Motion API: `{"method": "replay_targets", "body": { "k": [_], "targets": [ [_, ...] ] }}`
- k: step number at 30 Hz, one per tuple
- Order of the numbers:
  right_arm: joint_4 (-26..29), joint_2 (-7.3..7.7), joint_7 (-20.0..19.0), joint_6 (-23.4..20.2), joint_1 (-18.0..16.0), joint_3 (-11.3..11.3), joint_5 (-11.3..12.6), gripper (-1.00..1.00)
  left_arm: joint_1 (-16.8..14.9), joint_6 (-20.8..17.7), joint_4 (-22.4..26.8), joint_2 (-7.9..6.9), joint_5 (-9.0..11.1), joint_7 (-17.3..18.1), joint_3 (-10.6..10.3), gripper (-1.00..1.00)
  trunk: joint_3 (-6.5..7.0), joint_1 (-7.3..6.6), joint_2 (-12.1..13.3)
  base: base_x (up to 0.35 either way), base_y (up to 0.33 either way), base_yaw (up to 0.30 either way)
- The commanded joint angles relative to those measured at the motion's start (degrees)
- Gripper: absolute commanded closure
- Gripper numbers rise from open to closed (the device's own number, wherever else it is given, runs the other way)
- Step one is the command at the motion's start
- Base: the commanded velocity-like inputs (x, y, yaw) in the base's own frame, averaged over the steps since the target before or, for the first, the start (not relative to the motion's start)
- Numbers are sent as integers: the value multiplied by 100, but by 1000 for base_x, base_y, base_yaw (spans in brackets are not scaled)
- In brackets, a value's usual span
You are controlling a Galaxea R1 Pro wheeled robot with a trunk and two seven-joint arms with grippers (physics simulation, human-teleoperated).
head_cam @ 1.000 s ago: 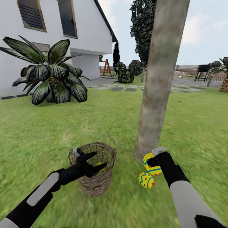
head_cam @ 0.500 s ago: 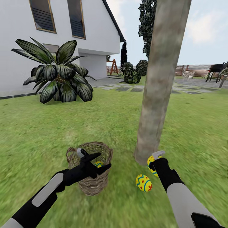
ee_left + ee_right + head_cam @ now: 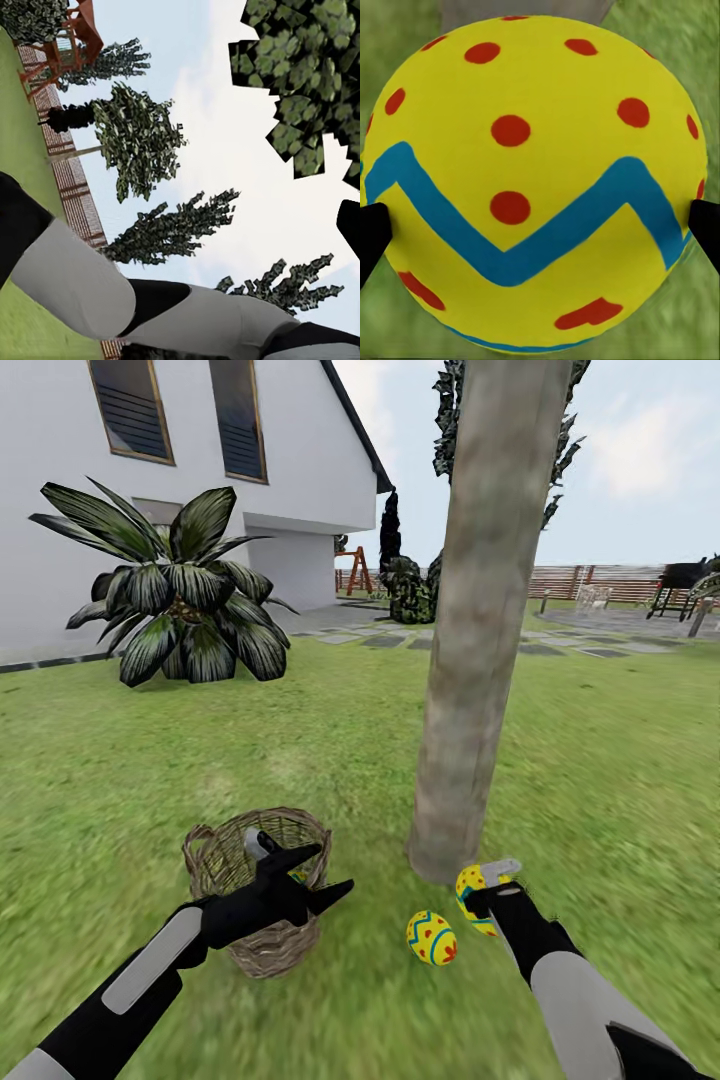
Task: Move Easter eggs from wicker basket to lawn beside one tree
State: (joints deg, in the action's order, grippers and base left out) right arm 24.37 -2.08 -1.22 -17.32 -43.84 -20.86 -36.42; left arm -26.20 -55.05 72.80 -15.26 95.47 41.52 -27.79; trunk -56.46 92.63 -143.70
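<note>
No readable text or labels anywhere, seemingly.

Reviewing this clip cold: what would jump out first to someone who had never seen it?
The thick grey tree trunk rising mid-frame, with bright yellow eggs at its foot: one egg lies on the lawn, another egg sits between the right gripper fingers beside the trunk's base. To the left, the left gripper hangs open over the wicker basket.

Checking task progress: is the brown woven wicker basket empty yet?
Not empty. In the head view, the basket shows a bit of yellow egg inside, beside the open left gripper.
</note>
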Motion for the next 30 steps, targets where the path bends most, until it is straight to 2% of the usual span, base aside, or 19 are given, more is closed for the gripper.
{"method": "replay_targets", "body": {
  "k": [1, 3, 6, 8, 9, 12, 13, 16, 18, 20, 22, 27, 30],
  "targets": [
    [-124, -5, -10, 105, -7, -114, -41, 100, -7, -18, -3, -4, 24, 14, -89, -100, -27, 1, -4, 0, 0, 0],
    [-313, -11, -3, 361, -10, -350, -51, 100, -8, -15, 1, 31, 24, 14, -185, -100, -72, 6, -7, 0, 0, 0],
    [-347, -42, -2, 604, -11, -397, -49, 100, -7, -14, 3, 220, 24, -119, -224, -100, -138, 14, -11, 0, 0, 0],
    [-372, -18, 37, 658, -11, -434, -36, 100, -7, -14, 94, 320, 24, -405, -425, -100, -182, 19, -13, 0, 0, 0],
    [-376, -13, 103, 688, -12, -536, -37, 100, -6, -14, 169, 334, 24, -462, -498, -100, -205, 22, -15, 0, 0, 0],
    [-428, -4, 516, 1005, -19, -1085, -41, 100, -7, -13, 520, 347, 24, -523, -599, -100, -271, 30, -19, 0, 0, 0],
    [-507, -4, 579, 1050, -19, -1155, -45, 100, -8, -9, 577, 348, 24, -529, -680, -100, -293, 32, -20, 0, 0, 0],
    [-556, -13, 618, 1100, -27, -1196, -62, 100, -8, 13, 610, 357, 24, -621, -829, -100, -360, 40, -24, 0, 0, 0],
    [-482, -12, 627, 1097, -28, -1193, -75, 100, -7, 29, 607, 642, 24, -1095, -870, -100, -404, 45, -27, 0, 0, 0],
    [-489, -32, 617, 1115, -28, -1185, -79, 100, -8, 30, 601, 785, 24, -1391, -919, -100, -448, 50, -29, 0, 0, 0],
    [-498, -28, 617, 1124, -28, -1177, -83, 100, -8, 28, 589, 822, 24, -1530, -949, -100, -493, 55, -32, 0, 0, 0],
    [-533, -22, 631, 1045, -86, -1175, -74, 100, -7, 21, 595, 823, 24, -1571, -937, -100, -603, 68, -39, 0, 0, 0],
    [-729, -8, 642, 806, -281, -1176, -64, 100, -6, 29, 562, 834, 24, -1629, -939, -100, -670, 76, -43, 0, 0, 0]
  ]
}}
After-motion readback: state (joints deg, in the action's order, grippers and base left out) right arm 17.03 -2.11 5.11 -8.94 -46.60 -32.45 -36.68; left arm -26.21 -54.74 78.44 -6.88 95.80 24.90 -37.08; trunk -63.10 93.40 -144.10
